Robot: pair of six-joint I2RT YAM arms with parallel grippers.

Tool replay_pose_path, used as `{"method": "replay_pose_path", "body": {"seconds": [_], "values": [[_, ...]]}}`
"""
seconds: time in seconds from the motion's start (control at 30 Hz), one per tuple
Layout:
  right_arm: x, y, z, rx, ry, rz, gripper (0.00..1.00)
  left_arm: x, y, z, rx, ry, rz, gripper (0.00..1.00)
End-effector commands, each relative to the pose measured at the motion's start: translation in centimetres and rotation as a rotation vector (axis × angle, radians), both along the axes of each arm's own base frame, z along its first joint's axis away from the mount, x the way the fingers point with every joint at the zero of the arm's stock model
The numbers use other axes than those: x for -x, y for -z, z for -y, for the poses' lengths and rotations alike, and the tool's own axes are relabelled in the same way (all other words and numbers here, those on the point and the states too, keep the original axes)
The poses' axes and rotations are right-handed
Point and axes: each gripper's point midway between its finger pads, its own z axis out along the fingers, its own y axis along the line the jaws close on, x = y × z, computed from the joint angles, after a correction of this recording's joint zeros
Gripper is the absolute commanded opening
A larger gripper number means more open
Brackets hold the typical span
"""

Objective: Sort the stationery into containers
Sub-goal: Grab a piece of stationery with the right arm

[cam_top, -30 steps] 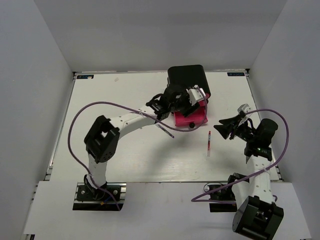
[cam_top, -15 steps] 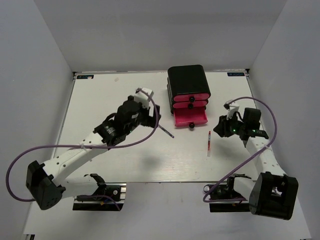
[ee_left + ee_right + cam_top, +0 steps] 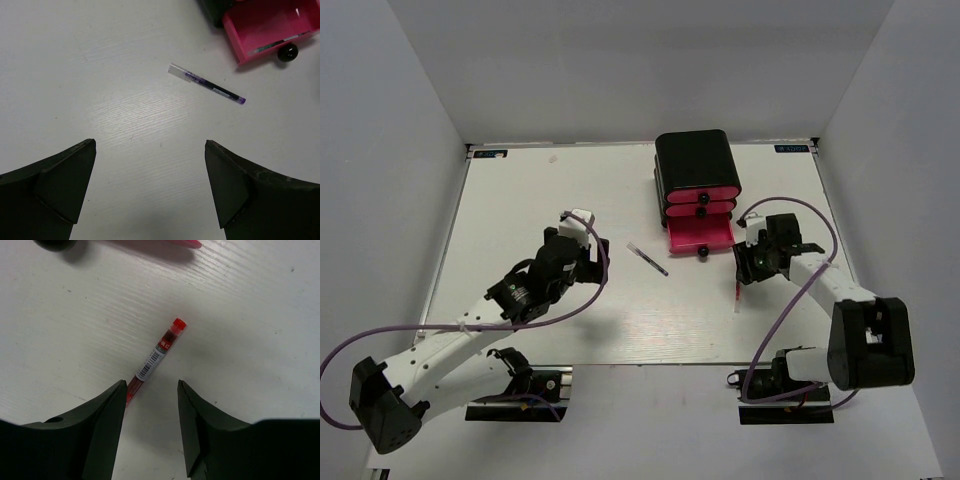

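Note:
The black case [image 3: 694,158] stands at the back with three pink drawers; the bottom drawer [image 3: 700,234] is pulled out. It shows in the left wrist view [image 3: 260,22] with a thin pen [image 3: 277,43] inside. A purple pen [image 3: 648,259] lies on the table left of the drawer, ahead of my left gripper [image 3: 150,145], which is open and empty. It also shows in that wrist view [image 3: 207,86]. A red pen [image 3: 157,355] lies just ahead of my open right gripper [image 3: 151,385], its lower end hidden behind the left finger. In the top view the right gripper [image 3: 752,268] hangs over the red pen [image 3: 737,296].
The white table [image 3: 560,190] is boxed in by grey walls on the left, back and right. The open drawer's black knob [image 3: 287,52] sits close to the purple pen's tip. The left arm's purple cable [image 3: 440,325] loops over the near left.
My left arm has drawn back from the drawers to the near left, with the gripper open. My right gripper has moved down over the red pen.

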Motion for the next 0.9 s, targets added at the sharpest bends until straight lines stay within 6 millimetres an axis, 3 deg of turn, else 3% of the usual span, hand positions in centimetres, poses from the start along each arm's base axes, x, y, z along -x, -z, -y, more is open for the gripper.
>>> {"method": "replay_pose_path", "body": {"seconds": [0.0,0.17,0.33,0.53,0.63,0.8,0.83,0.87], "values": [[-1.0,-0.2,-0.3,0.011,0.051,-0.026,0.5,-0.3,-1.5,-0.9,0.029,-0.044,0.053,0.99],[-1.3,0.6,-1.3,0.002,0.082,-0.037,0.49,-0.3,-1.5,-0.9,0.021,-0.04,0.056,0.99],[-1.4,1.5,-0.5,0.054,0.129,-0.036,0.34,-0.3,-1.5,-0.8,0.024,-0.032,0.053,0.99],[-1.5,2.2,-0.3,0.069,0.15,-0.066,0.31,-0.3,-1.5,-0.8,0.024,-0.032,0.053,0.99],[-1.5,2.2,-0.5,0.057,0.146,-0.069,0.24,-0.3,-1.5,-0.8,0.024,-0.032,0.053,0.99],[-1.3,0.4,-1.9,-0.028,0.095,-0.013,0.11,-0.3,-1.5,-0.8,0.024,-0.032,0.053,0.99],[-1.9,-1.9,-2.5,-0.058,0.061,0.079,0.09,-0.2,-1.4,-0.6,0.027,-0.024,0.05,0.99],[-1.9,-2.7,-2.9,-0.08,0.035,0.103,0.08,-0.2,-1.4,-0.6,0.027,-0.024,0.05,0.99]]}}
